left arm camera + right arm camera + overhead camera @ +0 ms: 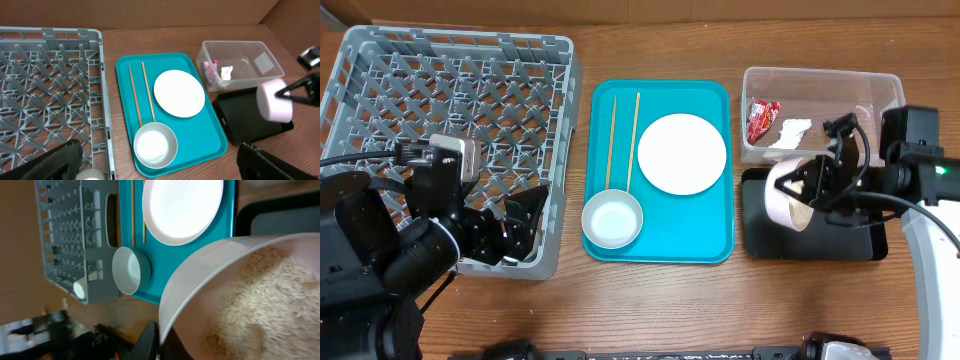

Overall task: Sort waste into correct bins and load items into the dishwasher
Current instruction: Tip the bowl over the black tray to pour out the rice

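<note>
Meanwhile the right gripper [804, 188] hung over the black tray [760, 238] by the right edge, its jaws clamped on the rim of a white bowl [778, 200]. That bowl was tipped on its side above the black tray, and the rice [260, 300] lay inside it. Just beyond, at the far right corner, the tub [880, 95] held the wrapper [761, 118] and the tissue [790, 132].

The left gripper [508, 225] hovered over the near right corner of the rack [450, 38], which filled the far left of the table. Its fingers stood wide apart and held nothing. A cup [91, 175] sat in the rack under it.

On the teal tray [705, 235] in the middle lay the plate [682, 153] toward the far side, the chopsticks [611, 145] side by side on its left, and a grey bowl [612, 218] at the near left corner, touching the chopstick tips.
</note>
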### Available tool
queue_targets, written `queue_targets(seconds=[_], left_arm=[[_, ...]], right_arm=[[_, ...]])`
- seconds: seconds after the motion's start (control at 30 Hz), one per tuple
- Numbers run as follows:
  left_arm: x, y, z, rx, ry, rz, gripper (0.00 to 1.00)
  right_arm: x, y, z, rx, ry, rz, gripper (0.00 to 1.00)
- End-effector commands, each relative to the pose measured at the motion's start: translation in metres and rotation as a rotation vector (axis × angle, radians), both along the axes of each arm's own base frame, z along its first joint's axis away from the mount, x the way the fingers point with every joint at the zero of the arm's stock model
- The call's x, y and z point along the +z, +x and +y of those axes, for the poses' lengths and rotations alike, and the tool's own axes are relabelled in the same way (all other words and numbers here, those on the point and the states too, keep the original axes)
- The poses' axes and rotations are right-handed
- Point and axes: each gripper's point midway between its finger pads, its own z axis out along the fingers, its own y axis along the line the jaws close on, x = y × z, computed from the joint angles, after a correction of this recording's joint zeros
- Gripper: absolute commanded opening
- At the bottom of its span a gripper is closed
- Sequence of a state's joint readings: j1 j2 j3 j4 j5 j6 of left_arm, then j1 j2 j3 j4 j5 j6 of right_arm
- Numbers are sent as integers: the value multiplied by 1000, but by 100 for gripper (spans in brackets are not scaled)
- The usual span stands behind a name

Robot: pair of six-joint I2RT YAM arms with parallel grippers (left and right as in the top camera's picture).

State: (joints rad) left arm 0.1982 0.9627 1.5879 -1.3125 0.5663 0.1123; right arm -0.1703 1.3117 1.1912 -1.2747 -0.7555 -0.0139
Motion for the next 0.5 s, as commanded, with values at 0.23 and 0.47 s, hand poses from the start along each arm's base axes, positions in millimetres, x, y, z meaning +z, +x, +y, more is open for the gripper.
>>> queue_targets(seconds=[0.23, 0.47], left_arm=[[4, -1, -1, -13, 17, -21, 100], [4, -1, -1, -13, 17, -21, 100]], right_arm=[[-47, -3, 8, 106, 340, -48, 4], [-51, 11, -4, 75, 436, -108, 4]])
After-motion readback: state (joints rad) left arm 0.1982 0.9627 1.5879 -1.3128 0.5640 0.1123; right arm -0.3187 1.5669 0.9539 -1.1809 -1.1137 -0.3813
